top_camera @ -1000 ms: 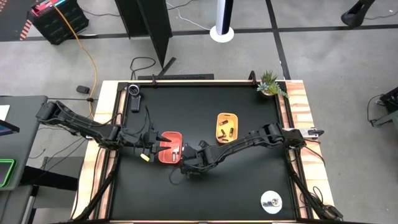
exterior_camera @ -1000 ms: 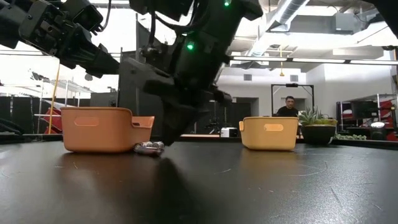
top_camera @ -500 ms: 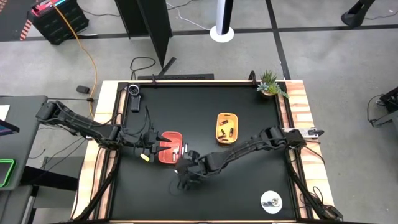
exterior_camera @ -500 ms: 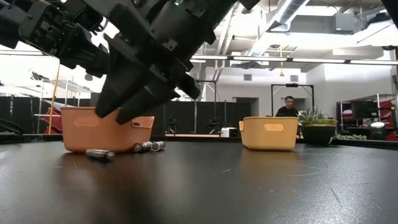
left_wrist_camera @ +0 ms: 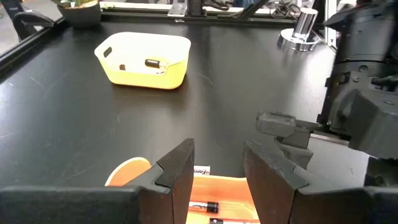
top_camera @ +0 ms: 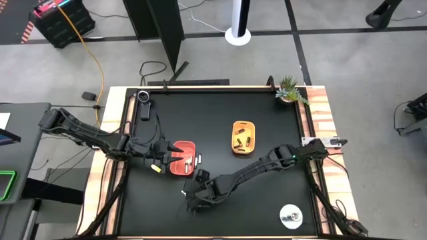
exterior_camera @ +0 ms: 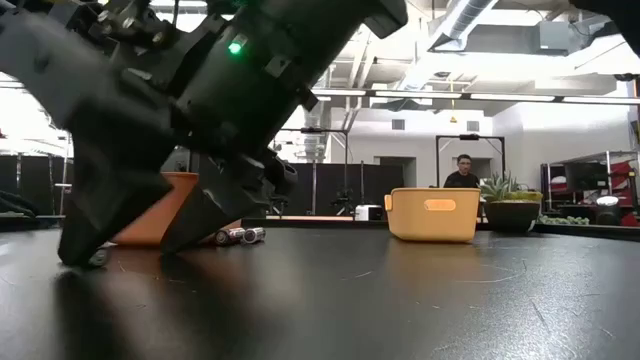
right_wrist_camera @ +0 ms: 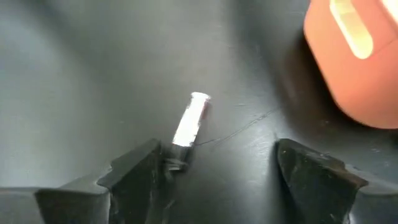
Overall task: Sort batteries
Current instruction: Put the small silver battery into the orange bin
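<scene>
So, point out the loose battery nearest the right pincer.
The silvery cylindrical battery lying alone on the black table, beside the open right pincer; the other loose ones lie against the orange tray.

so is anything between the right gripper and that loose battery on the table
Nothing visible. The right gripper is open right at the silvery battery, which lies flat on the black table, one end beside a finger. The orange tray sits off to the side.
</scene>
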